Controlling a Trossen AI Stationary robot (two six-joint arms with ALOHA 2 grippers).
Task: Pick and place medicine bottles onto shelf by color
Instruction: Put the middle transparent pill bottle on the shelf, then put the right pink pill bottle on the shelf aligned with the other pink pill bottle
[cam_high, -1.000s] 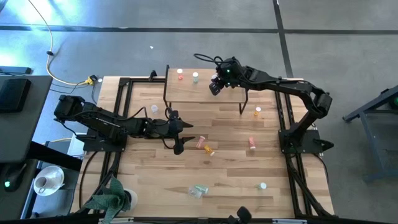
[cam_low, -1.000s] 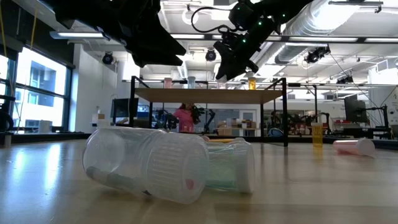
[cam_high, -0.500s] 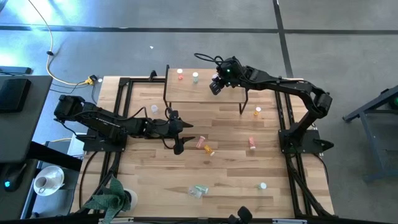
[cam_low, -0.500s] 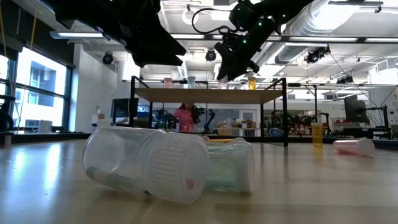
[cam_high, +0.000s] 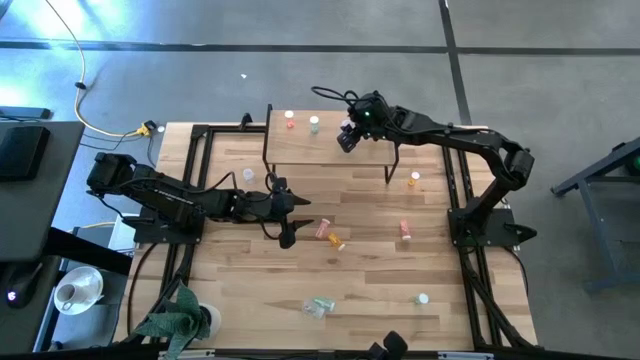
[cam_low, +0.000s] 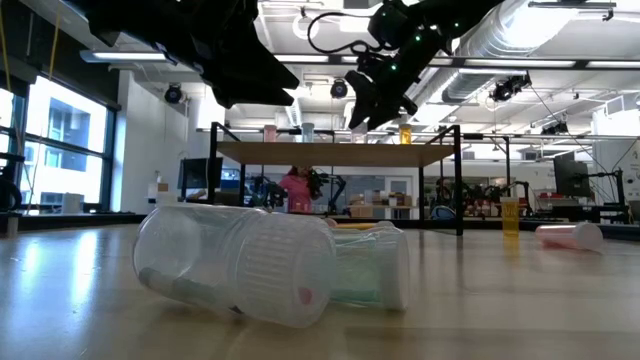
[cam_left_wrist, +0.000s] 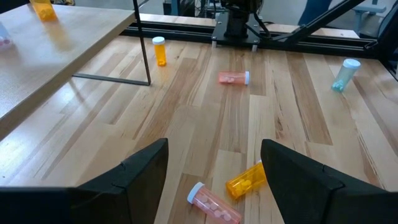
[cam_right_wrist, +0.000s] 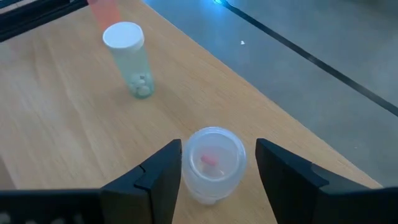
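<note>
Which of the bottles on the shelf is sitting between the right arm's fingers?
The clear white-capped bottle standing upright between the right tool's open fingers on the light-wood shelf. The pale green bottle and the red bottle stand farther along.

A grey concrete floor (cam_high: 300, 60) surrounds the plank-wood table (cam_high: 360, 280), crossed by dark seam lines. A yellow cable (cam_high: 85, 95) trails over it toward the table's corner. Beside the table stands a dark desk (cam_high: 25, 150), and a white cup (cam_high: 72, 292) sits near a green plant (cam_high: 175, 318). Across the room, tall windows (cam_low: 50, 150) let in daylight, silver ventilation ducts (cam_low: 550, 40) run under the ceiling, and distant workbenches (cam_low: 400, 205) carry equipment.
</note>
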